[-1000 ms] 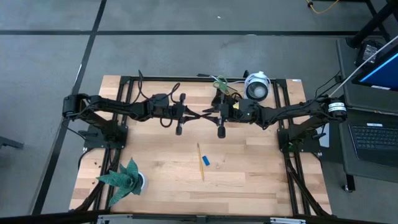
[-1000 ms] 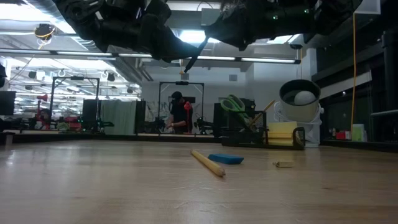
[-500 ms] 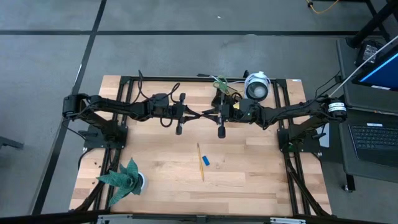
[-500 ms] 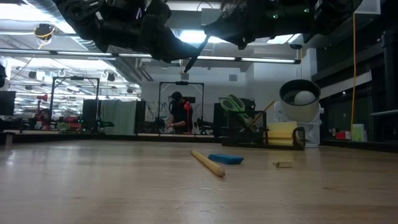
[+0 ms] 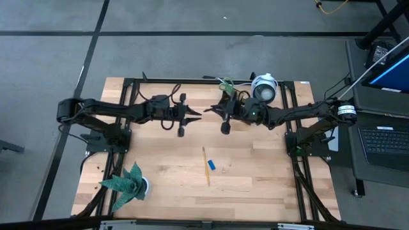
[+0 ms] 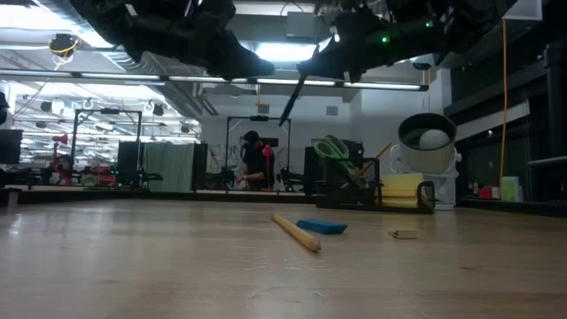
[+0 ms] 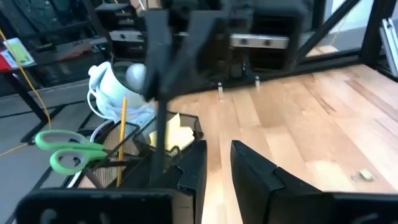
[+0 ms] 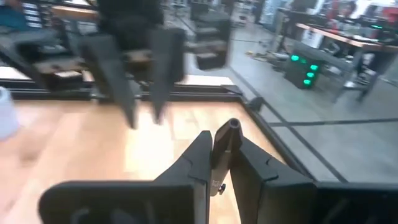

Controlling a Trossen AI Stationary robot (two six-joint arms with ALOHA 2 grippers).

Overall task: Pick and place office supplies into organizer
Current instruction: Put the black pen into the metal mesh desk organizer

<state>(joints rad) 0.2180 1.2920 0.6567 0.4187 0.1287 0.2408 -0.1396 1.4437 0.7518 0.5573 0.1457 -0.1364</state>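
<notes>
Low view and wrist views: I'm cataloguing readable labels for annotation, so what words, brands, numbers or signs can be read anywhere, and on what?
None can be read.
Yellow sticky notes in the organizer: no writing visible.
White round device: no legible brand.
Green lights on equipment behind the table: lit shapes, not readable as characters.
Yellow tag in the left wrist view: too blurred to read.

Right end effector (image 8: 219, 163): dark fingers pinch a slim black pen (image 8: 224, 140), its rounded end poking out between them. Beyond, blurred, left end effector (image 8: 142, 84), fingers parted, above the pale wood worktop (image 8: 74, 146). Green lights glow in the room behind.
</notes>
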